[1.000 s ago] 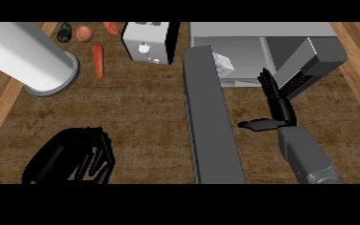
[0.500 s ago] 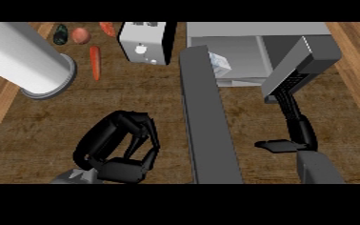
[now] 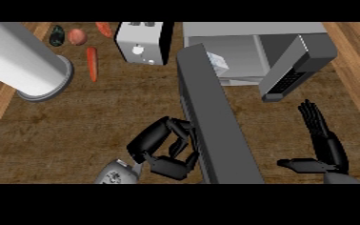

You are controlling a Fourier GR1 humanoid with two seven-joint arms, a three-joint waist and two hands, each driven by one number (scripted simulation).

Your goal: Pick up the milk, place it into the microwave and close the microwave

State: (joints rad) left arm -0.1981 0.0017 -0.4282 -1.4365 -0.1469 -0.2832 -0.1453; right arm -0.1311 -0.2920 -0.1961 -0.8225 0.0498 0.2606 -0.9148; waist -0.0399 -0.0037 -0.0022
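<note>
Wooden bench (image 3: 84,119) scene: milk (image 3: 216,64) sits inside the microwave (image 3: 246,52), so closing remains, left hand (image 3: 165,148) curled empty against the door (image 3: 211,124), right hand (image 3: 320,143) open

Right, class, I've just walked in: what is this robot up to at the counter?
The milk already sits inside the microwave, whose door stands open. The left hand, fingers curled, is at the door's left side, apparently placed to swing it shut. The right hand is open at the lower right, holding nothing.

A toaster (image 3: 143,42), grey cylinder (image 3: 28,66), carrot (image 3: 92,63) and other vegetables (image 3: 69,35) lie on the wooden counter (image 3: 84,119).
</note>
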